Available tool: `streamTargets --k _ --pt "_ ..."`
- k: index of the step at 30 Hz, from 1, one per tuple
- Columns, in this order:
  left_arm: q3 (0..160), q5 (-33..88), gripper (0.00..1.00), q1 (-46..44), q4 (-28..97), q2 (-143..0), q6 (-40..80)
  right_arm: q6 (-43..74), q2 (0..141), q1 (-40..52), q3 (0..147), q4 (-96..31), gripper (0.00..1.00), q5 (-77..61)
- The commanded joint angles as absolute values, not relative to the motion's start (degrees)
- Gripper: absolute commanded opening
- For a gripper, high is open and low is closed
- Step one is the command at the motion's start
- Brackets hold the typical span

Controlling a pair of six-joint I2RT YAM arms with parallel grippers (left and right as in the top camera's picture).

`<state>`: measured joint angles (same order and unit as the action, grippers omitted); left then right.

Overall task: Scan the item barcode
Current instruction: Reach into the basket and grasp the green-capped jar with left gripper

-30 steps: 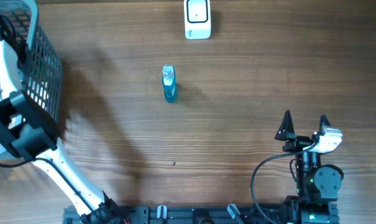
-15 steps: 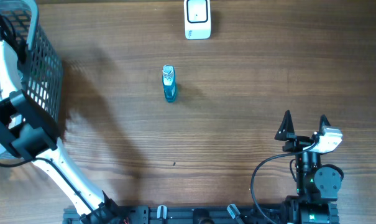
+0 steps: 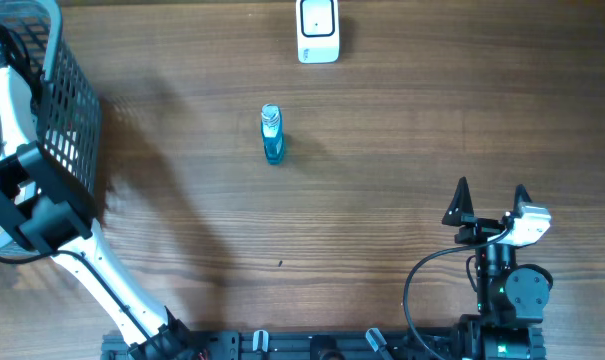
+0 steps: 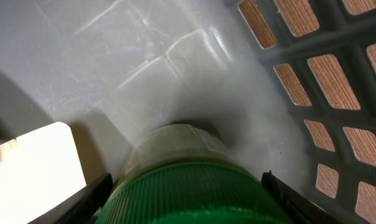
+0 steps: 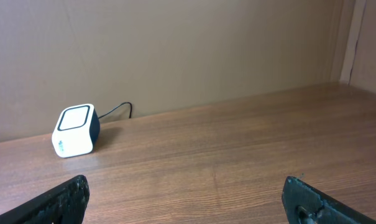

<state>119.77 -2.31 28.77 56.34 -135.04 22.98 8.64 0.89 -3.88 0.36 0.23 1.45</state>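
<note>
The left pincer straddles a green-capped container on the basket floor, jaws partly apart; I cannot tell whether they grip it. Close squarely on the cap, then lift straight up, clear of the mesh wall. Out on the bench a blue bottle sits before the scanner. The right pincer is wide open and empty.

green cap cut off btm, basket cropped
</note>
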Motion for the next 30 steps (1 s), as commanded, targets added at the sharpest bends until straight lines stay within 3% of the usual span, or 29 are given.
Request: streamTargets --k 1,22,30 --pt "120.8 -3.3 0.68 28.8 57.1 -136.2 22.7 7.5 0.6 -3.7 0.3 0.4 1.0 0.5" --pt "120.8 -3.0 0.62 31.1 60.1 -115.4 22.7 7.5 0.8 -3.7 0.3 0.4 1.0 0.5" --pt "120.8 5.3 0.64 31.1 64.5 -103.1 22.7 7.5 0.8 -3.7 0.3 0.4 1.0 0.5"
